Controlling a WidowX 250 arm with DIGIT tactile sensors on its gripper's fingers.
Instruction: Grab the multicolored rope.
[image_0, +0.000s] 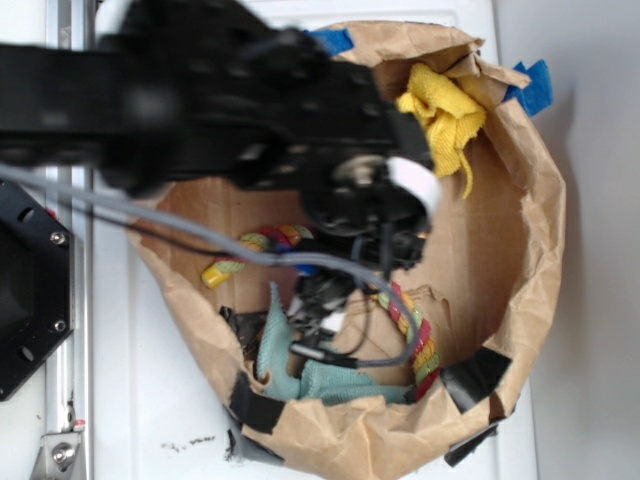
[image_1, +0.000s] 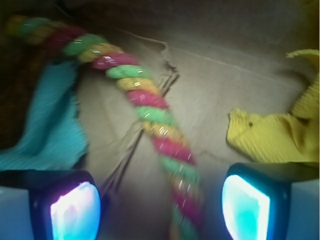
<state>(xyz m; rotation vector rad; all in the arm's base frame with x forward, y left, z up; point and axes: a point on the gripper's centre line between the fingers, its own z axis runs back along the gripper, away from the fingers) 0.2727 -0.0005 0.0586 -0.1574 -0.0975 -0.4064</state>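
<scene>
Down inside a wide, crumpled brown paper bag (image_0: 520, 260) with black tape patches along its rim, the black robot arm's gripper (image_1: 161, 204) hangs over the floor of the bag, its two glowing, pale-padded fingers (image_1: 75, 212) spread wide apart and holding nothing. Between them, in the wrist view, runs the thick twisted multicolored rope (image_1: 150, 107) of red, yellow and green strands, lying flat on the brown paper; it passes between the pads but touches neither. In the exterior view this rope (image_0: 415, 330) curves across the bag's floor, one stretch near the right-hand wall and the other, ending in a yellow cap, reaching toward the left-hand wall, with the middle hidden under the arm. A rumpled teal knit cloth (image_0: 300, 375) lies against the bag's lower rim, just beside the rope, and in the wrist view its edge (image_1: 47, 120) sits alongside the rope's far stretch. A bunched yellow knit cloth (image_0: 445, 110) rests at the bag's upper rim, well apart from the rope. Grey cables (image_0: 180, 225) trail from the arm across the bag's left edge.
</scene>
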